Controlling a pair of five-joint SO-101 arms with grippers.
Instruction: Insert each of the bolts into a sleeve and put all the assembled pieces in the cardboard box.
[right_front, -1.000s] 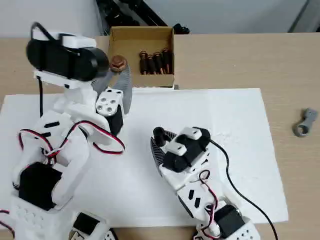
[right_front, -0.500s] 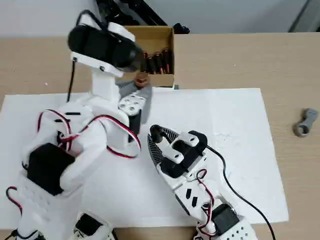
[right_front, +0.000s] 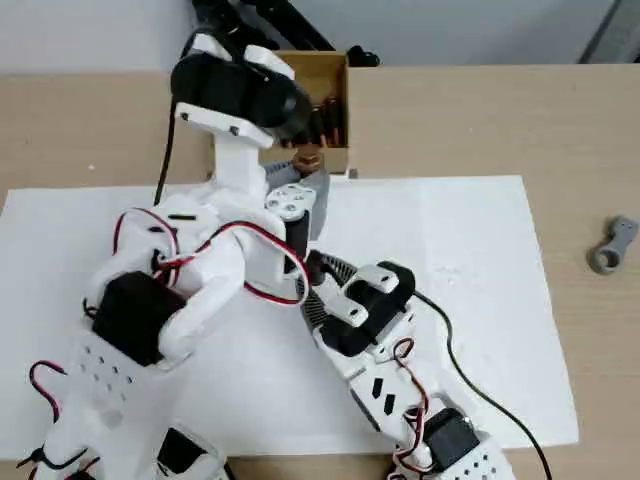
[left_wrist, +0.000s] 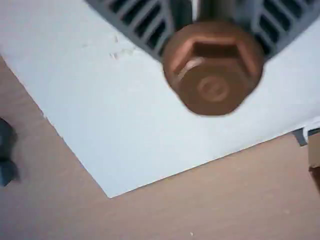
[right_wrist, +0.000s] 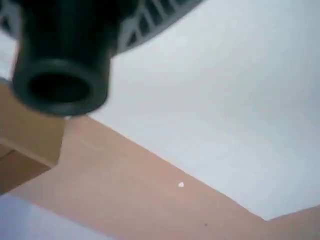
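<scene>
High view: assembled pieces (right_front: 326, 116) inside cardboard box (right_front: 330, 72)

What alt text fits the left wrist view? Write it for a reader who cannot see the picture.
A copper-coloured bolt, its hexagonal head facing the camera, is clamped in the grey, ribbed left gripper. Behind it lie a white sheet and, past the sheet's corner, the bare wooden table.

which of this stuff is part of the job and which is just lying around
Job: bolt, sleeve, cardboard box, assembled pieces inside it.
Lying about: grey part on the bare table; white sheet under the arms.
</scene>
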